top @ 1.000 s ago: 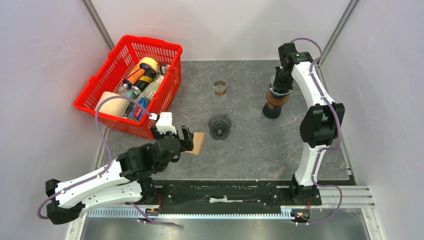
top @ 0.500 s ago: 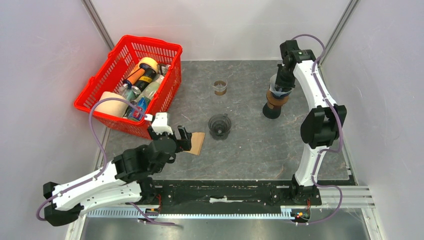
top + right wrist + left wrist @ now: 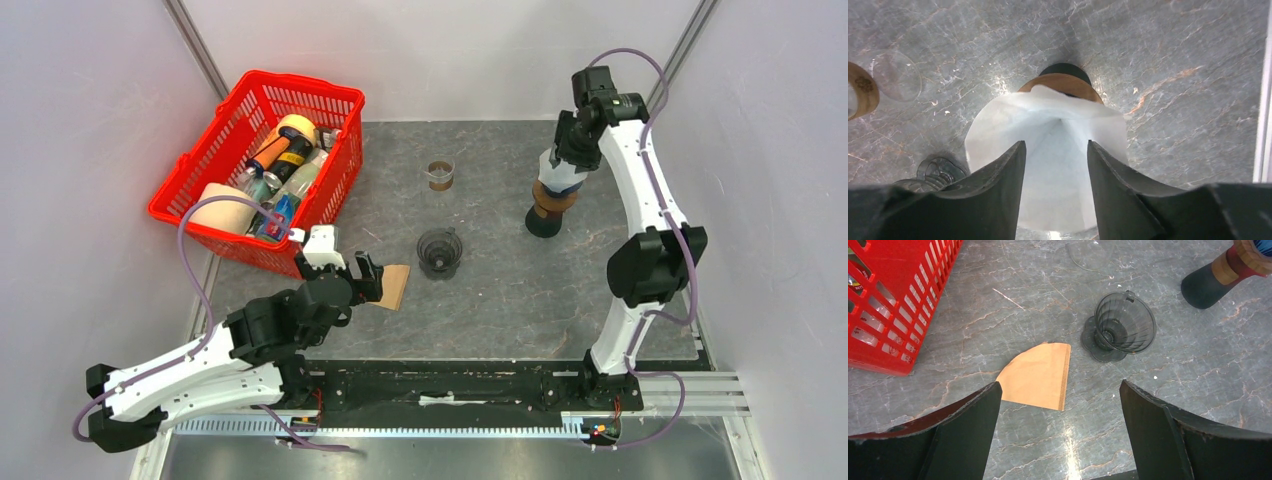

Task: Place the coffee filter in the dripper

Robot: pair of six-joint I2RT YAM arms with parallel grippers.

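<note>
While the left tool (image 3: 1060,389) is held spread wide above the table (image 3: 1173,380), the brown paper filter (image 3: 1038,375) is seen lying flat below it, just beside the dripper (image 3: 1123,322). The right tool (image 3: 1055,145) has let go of the white paper (image 3: 998,125).

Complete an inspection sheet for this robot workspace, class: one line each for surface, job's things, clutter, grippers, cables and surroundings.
Surface: grey marbled table; no spills seen.
Job's things: brown coffee filter lies flat beside the dripper, not touching it; the dripper holds nothing.
Clutter: red basket of bottles and rolls at far left; small glass; dark wood-banded stand with a white top.
Grippers: left gripper open, near the filter, not touching it; right gripper open, above the stand's white top.
Cables: purple cables loop off both arms, clear of the objects.
Surroundings: pale walls and metal corner posts; nothing else seen.
</note>
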